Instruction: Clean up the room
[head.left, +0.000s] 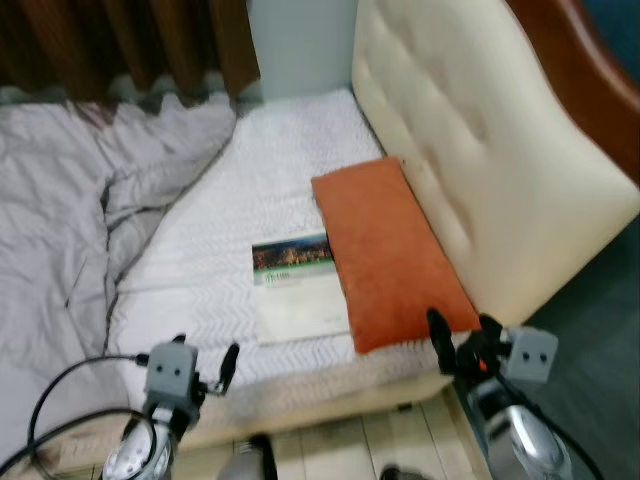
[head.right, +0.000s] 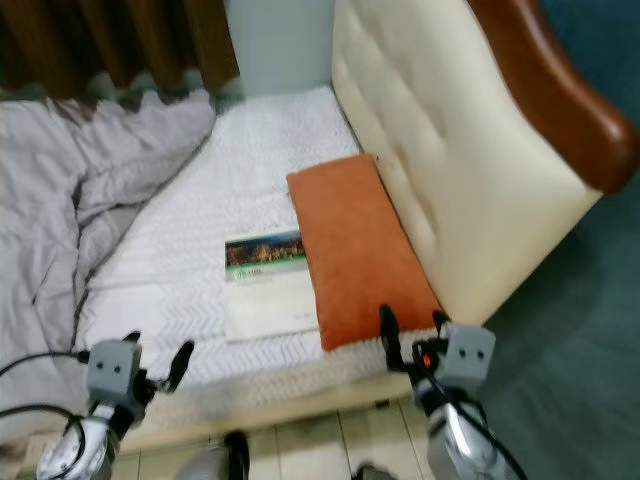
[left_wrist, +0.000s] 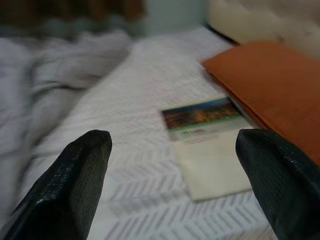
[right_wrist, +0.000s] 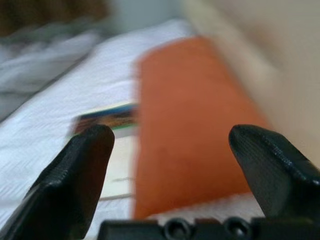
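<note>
Both grippers hang at the mattress's near edge, fingers spread, holding nothing. Ahead of the right gripper lies the orange cushion, long axis running away along the cream headboard; the booklet touches its left side, nearer the left gripper.

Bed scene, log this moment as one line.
left end effector open | right end effector open | booklet beside orange cushion | nothing held
</note>
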